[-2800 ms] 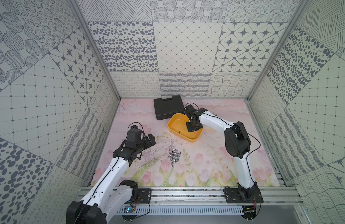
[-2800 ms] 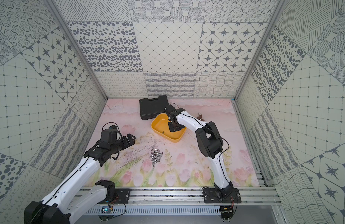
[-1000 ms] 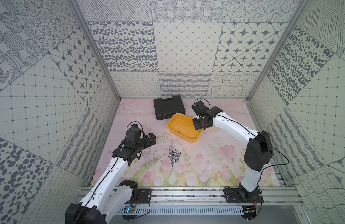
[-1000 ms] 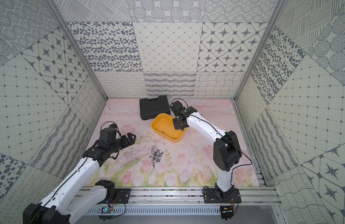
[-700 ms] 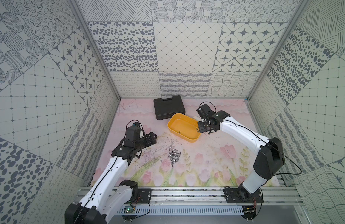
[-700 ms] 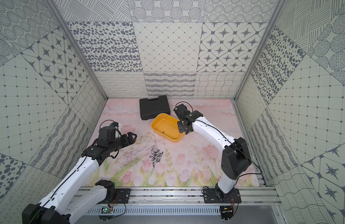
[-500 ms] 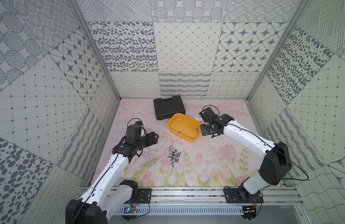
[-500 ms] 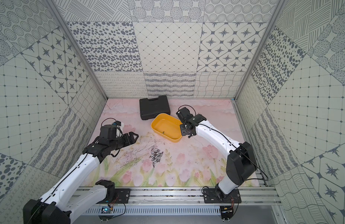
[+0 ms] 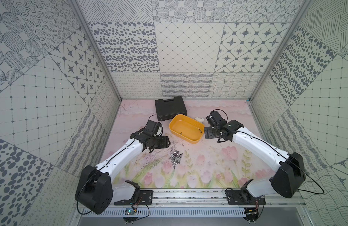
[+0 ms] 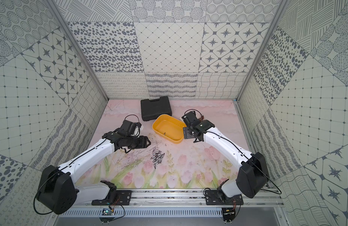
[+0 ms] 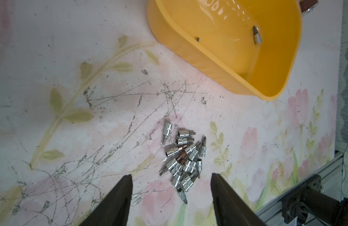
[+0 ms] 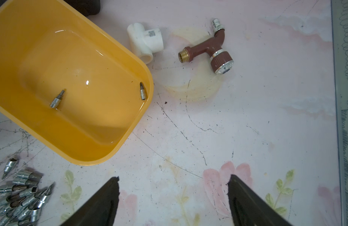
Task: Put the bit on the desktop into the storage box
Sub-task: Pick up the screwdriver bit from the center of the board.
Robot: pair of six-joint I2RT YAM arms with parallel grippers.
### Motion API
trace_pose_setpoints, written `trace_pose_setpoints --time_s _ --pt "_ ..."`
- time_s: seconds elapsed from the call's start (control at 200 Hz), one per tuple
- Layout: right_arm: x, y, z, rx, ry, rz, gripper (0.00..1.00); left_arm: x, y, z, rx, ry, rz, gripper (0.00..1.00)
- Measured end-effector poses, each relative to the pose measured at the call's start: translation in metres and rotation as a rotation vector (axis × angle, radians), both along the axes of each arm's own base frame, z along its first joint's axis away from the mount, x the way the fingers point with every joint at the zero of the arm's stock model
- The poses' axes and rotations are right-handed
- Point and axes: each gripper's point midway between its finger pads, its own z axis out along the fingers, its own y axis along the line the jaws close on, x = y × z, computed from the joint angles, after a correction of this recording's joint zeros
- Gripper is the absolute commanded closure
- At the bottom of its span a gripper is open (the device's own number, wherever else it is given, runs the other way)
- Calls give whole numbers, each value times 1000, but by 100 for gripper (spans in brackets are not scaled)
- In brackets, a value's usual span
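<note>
Left tool (image 11: 171,175), spread and empty, hangs just by the bits (image 11: 186,156) heaped on the table (image 11: 71,39) near the box (image 11: 198,58), right tool (image 12: 173,178) likewise spread; probable risk: pinching 2 tangled bits, dropping 1.

Black case (image 9: 170,106): closed, lying flat near the back wall. White pipe tee (image 12: 144,42) and brown tap (image 12: 208,49): near each other but apart, on the scratched, tulip-printed desk (image 9: 208,166).

Bare mat (image 9: 208,156) around the bit pile (image 11: 186,156); storage box (image 9: 186,125) near; black case (image 9: 170,107) seemingly touching it.
</note>
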Motion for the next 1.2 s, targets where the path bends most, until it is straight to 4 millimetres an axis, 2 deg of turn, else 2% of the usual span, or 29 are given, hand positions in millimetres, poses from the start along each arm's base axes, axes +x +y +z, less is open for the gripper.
trace_pose_setpoints --time_s 0.16,0.35,0.685,1.201 --pt "0 -2 2 4 -16 -6 3 -4 -15 -15 64 60 -79 40" --pt "0 -4 2 9 -23 -11 4 -7 -26 -31 134 121 -149 51" --pt "1 -6 2 9 -23 -16 3 -8 -29 -55 231 193 -205 67" --pt "3 -6 3 13 -28 -20 4 5 -32 -81 334 235 -249 77"
